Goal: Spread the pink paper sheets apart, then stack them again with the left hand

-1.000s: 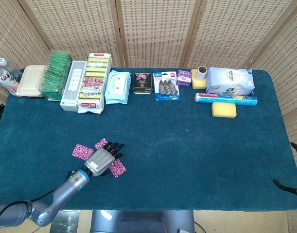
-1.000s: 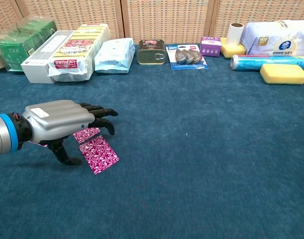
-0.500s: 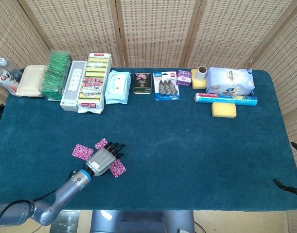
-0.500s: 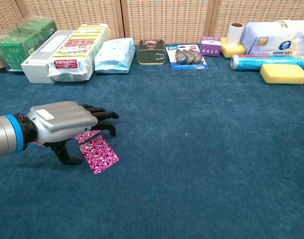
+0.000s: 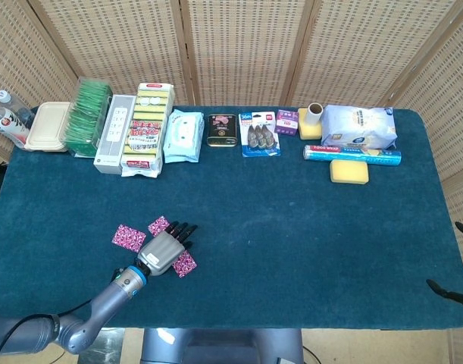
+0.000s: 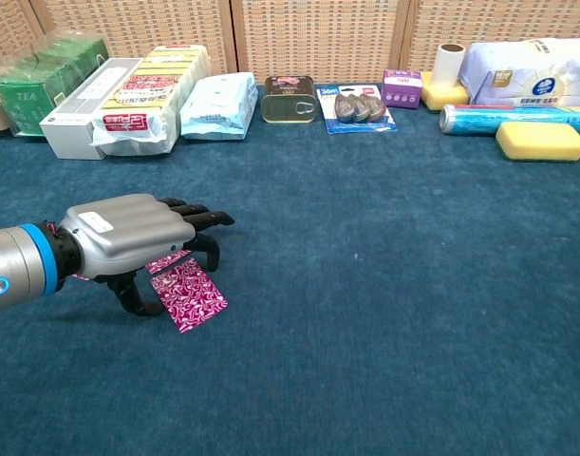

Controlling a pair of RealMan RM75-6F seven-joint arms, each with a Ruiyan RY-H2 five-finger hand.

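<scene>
While the head view looks down on the whole blue table, the left hand sits over three pink patterned paper sheets near the table's front left edge. In that view, one sheet lies clear to the left of the hand, a second peeks out just behind the fingers, and a third shows at the hand's right side. The chest view, low and close, shows parts of all three sheets: the third one lying flat beside the thumb, a strip of another under the palm, and a sliver of the last by the wrist. It also shows the hand palm down, fingers stretched forward and slightly apart; whether they press the paper cannot be told. Only a dark tip of the right hand shows at the far right edge. Wide bare cloth stretches right of the sheets.
</scene>
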